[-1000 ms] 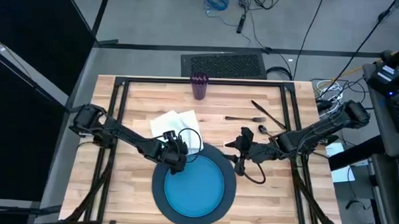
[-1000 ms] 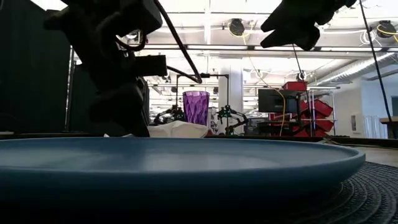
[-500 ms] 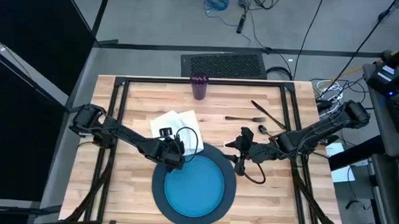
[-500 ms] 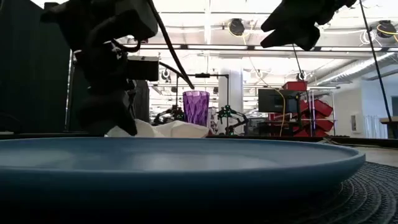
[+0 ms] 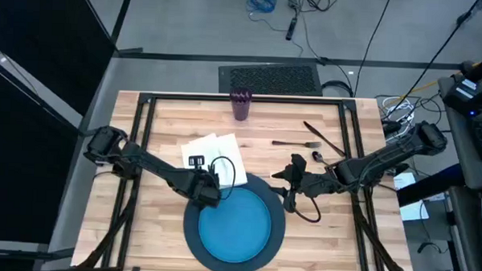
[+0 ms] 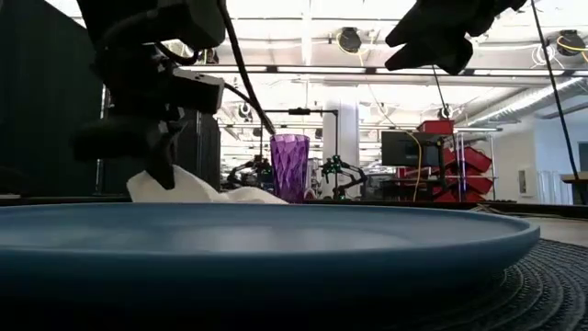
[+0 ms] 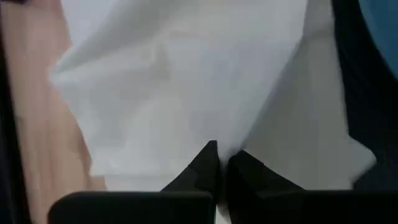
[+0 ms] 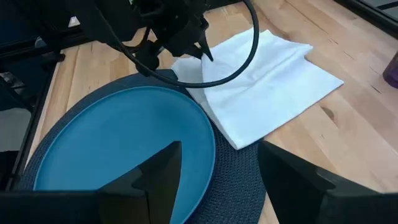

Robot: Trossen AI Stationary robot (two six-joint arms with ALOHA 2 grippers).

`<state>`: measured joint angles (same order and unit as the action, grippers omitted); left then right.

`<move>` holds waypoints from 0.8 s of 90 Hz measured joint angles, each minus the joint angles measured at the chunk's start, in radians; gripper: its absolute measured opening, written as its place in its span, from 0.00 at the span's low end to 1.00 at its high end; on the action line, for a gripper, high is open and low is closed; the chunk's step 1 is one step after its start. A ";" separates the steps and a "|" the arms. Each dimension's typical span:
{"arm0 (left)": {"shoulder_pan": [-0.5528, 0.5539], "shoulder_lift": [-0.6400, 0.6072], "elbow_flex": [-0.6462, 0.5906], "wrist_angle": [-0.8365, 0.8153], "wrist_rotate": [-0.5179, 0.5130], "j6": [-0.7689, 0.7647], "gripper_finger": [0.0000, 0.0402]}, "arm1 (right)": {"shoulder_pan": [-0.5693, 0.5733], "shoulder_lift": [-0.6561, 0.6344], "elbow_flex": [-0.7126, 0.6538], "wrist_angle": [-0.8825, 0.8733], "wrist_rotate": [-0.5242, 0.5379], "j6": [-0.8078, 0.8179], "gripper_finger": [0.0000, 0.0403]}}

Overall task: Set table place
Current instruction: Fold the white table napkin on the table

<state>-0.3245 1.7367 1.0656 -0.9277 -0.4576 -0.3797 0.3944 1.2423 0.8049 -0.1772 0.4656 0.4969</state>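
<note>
A white napkin lies on the table, its near right corner resting on the rim of the dark charger. The blue plate sits on the charger. My left gripper is shut on the napkin at the charger's far left rim. My right gripper hovers open beside the charger's right rim, holding nothing. The purple cup stands upright at the far edge. Fork, knife and spoon lie at the far right. My left gripper pinches the napkin's near left corner between its two fingertips. The fingers come slanting down from the table's left. That corner is raised off the table, while the rest of the cloth stays lying on it.
Black frame bars run along the table's left and right sides. A dark mat lies beyond the far edge. A loose cable loops beside the charger's right rim. Bare wood shows between the napkin and the cup.
My left gripper has risen and gone toward the table's left edge, staying shut. The napkin's near left corner has come up with it into a raised peak; the rest of the cloth has stayed where it was.
</note>
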 joint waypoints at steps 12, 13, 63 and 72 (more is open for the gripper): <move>-0.011 0.000 0.000 -0.013 0.032 -0.007 0.00 | 0.000 0.000 0.000 0.000 0.000 0.000 0.49; -0.012 0.000 0.000 -0.013 0.034 -0.007 0.00 | 0.000 0.000 0.000 0.000 0.000 0.000 0.49; -0.023 0.013 -0.001 0.050 0.085 -0.140 0.00 | 0.000 0.000 0.000 0.001 -0.025 0.016 0.49; -0.023 0.028 -0.001 0.039 0.088 -0.168 0.00 | 0.000 0.000 0.000 0.001 -0.027 0.016 0.49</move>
<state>-0.3473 1.7649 1.0649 -0.8890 -0.3699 -0.5480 0.3946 1.2423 0.8051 -0.1761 0.4389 0.5129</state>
